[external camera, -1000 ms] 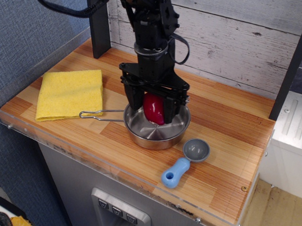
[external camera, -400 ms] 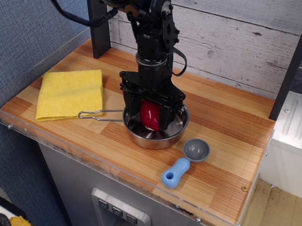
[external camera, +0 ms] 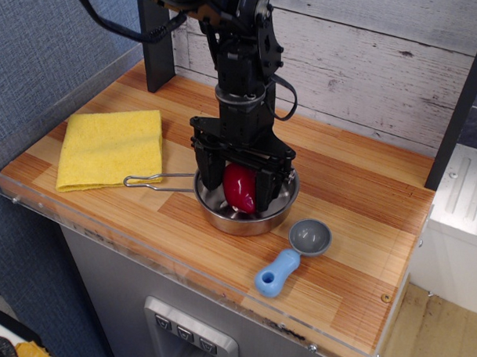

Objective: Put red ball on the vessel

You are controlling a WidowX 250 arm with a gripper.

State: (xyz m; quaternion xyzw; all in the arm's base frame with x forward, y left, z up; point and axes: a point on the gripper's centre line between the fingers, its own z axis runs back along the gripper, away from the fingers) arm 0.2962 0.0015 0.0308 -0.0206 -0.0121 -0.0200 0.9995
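Note:
The red ball (external camera: 239,186) is a glossy dark-red lobed lump, upright with its tapered end down. It sits inside the vessel (external camera: 278,210), a round shiny steel pan whose thin wire handle (external camera: 156,179) points left. My black gripper (external camera: 241,189) comes straight down into the pan. Its fingers (external camera: 211,166) stand on either side of the ball and hold it. The ball's tip is at or just above the pan floor; I cannot tell if it touches.
A folded yellow cloth (external camera: 110,147) lies at the left, near the handle's end. A small grey scoop with a blue handle (external camera: 292,257) lies in front and right of the pan. A black post (external camera: 153,42) stands at the back left, before a plank wall.
The gripper has come down with the ball, a little deeper into the pan. The ball now sits lower, with its tapered end showing.

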